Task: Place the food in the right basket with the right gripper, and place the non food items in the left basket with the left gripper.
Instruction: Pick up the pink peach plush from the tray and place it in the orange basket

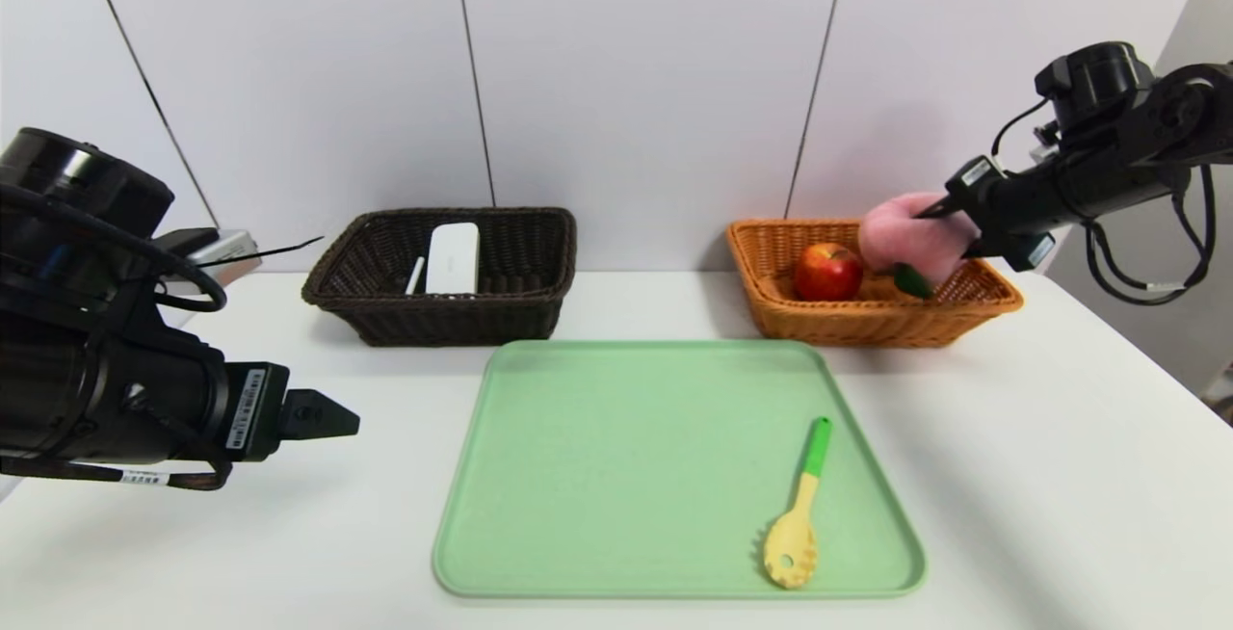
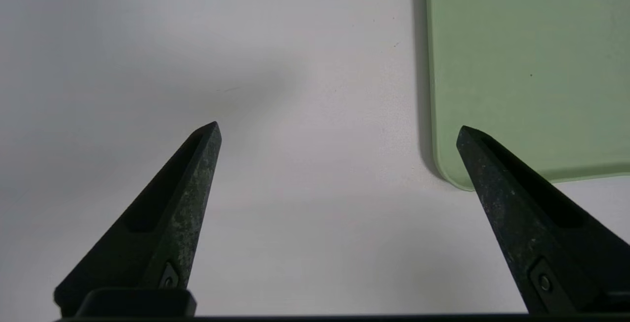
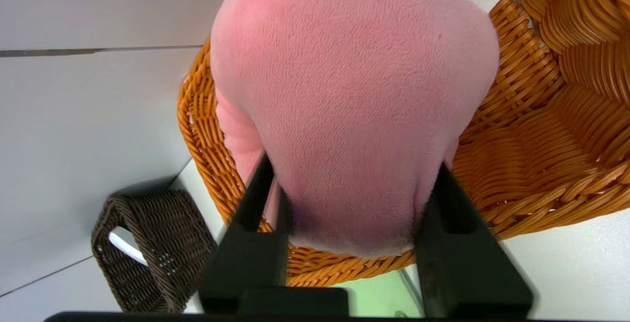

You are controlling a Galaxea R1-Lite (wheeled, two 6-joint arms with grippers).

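Right pincer (image 3: 344, 213) held the pink plush peach (image 1: 910, 240), jaws pinching its sides, over the orange basket (image 1: 771, 307), beside the apple (image 1: 828, 272). You should've released low, inside the rim. Left pincer (image 2: 339, 130) hung wide open, empty, left of the green tray (image 1: 626, 437); spaghetti spoon (image 1: 795, 524) lay near the tray's right edge, room clear.

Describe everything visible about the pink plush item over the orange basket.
The pink plush item is a rounded, soft, fuzzy toy, paler pink low down, with a small dark green leaf-like part at its lower end and a white tag at its far end. The right end effector has it between its fingers, which press into the plush on both sides. It hangs over the orange basket, at its right side, close beside the red apple. Whether it touches the basket cannot be told.
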